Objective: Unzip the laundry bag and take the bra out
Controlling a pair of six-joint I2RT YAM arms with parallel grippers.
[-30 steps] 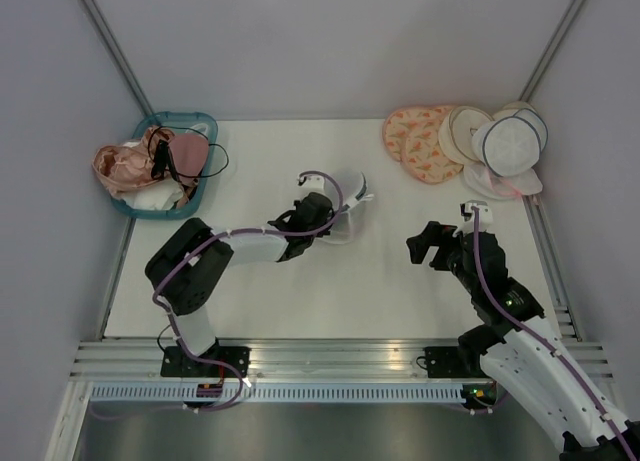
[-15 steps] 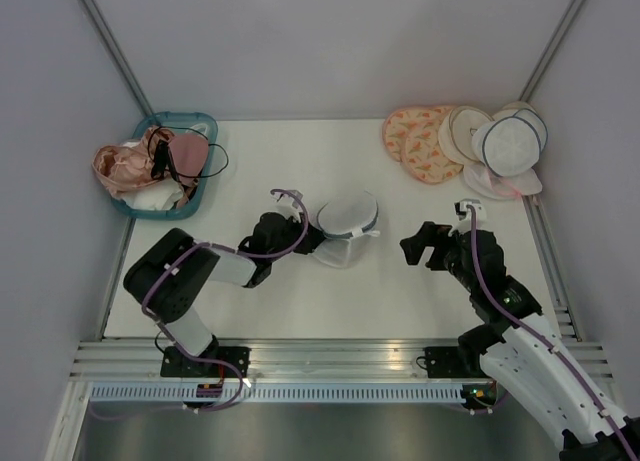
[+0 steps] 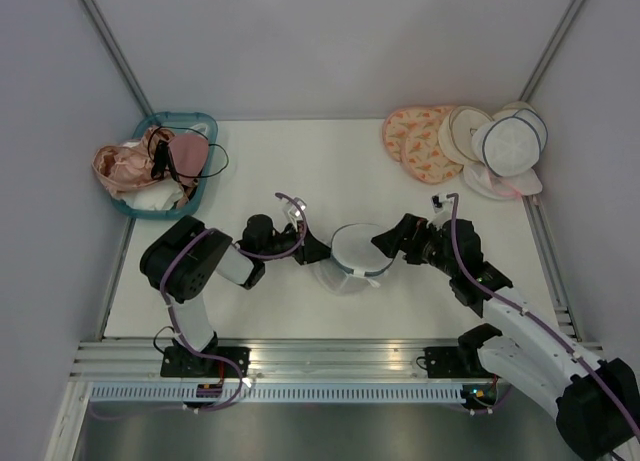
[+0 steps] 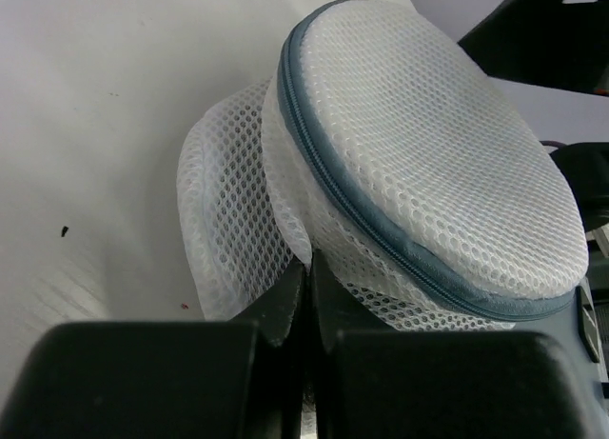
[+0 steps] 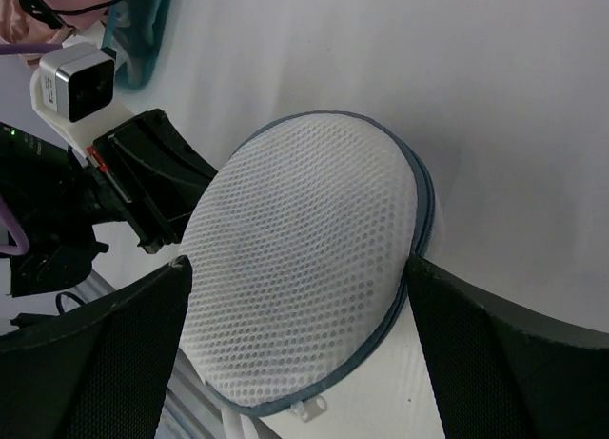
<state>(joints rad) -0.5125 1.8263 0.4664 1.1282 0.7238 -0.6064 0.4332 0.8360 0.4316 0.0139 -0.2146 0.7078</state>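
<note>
The laundry bag (image 3: 348, 261) is sitting in the middle of the worktop (image 3: 260, 161), near the front edge, between the two arms. The left hand (image 4: 306, 268) is pinching a fold of the bag's side wall, its fingers pressed together on the mesh just below the zipper trim (image 4: 381, 231). The right hand (image 3: 383, 247) is reaching in from the right with its fingers spread wide, one on each side of the round lid (image 5: 295, 258), and is not gripping anything.

The bag is looking very light and soft. Its wall is an open white honeycomb mesh that is buckling and folding under the pinch, so it is likely to collapse and slide along the worktop rather than resist a pull. The lid is a firmer, gently domed disc, edged all round by the dark blue-grey fabric zipper band. That band is the stiffest part and probably the surest place to brace. The mesh itself is likely to stretch and snag. A small pale tab at the near rim in the right wrist view may be the zipper pull, but it is too small to tell. The bra is not showing through the mesh.

A teal basket (image 3: 190, 117) of garments is standing at the far left, and peach patterned bags (image 3: 415, 141) and cream bags (image 3: 465, 131) are lying piled at the far right.
</note>
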